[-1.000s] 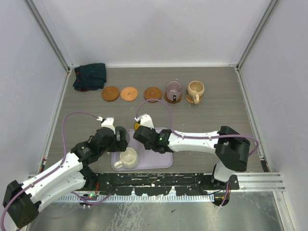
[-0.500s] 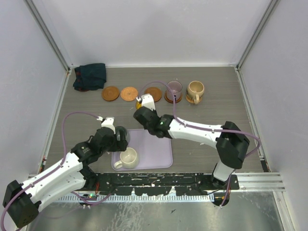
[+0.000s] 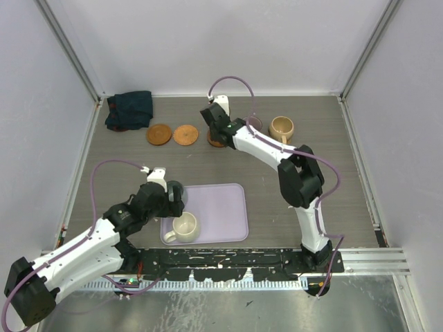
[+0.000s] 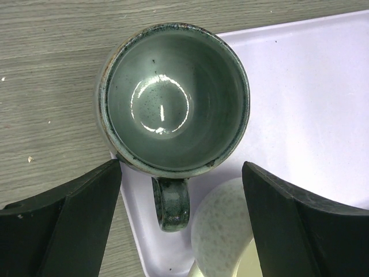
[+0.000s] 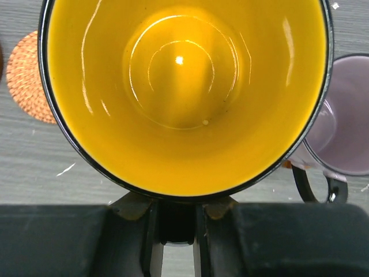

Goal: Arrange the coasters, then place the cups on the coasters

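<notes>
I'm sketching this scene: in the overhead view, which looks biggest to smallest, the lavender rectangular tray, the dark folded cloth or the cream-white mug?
Largest: lavender rectangular tray.
Then: dark folded cloth.
Smallest: cream-white mug.

Yellow cup (image 5: 184, 98) is black-rimmed, grey-green cup (image 4: 173, 98) speckled, tray (image 4: 311, 86) lavender.

From above, the light is bright, even and diffuse. Shadows on the grey surface (image 3: 311, 180) are faint and soft-edged, and the pale walls (image 3: 208, 41) look slightly washed out. In the left wrist view a white ring of glare sits in the glazed bottom of the grey-green cup (image 4: 173, 104), while the left claw (image 4: 181, 164) shows near-black with little detail. In the right wrist view the yellow cup (image 5: 184, 92) carries curved highlights and one bright dot.
</notes>
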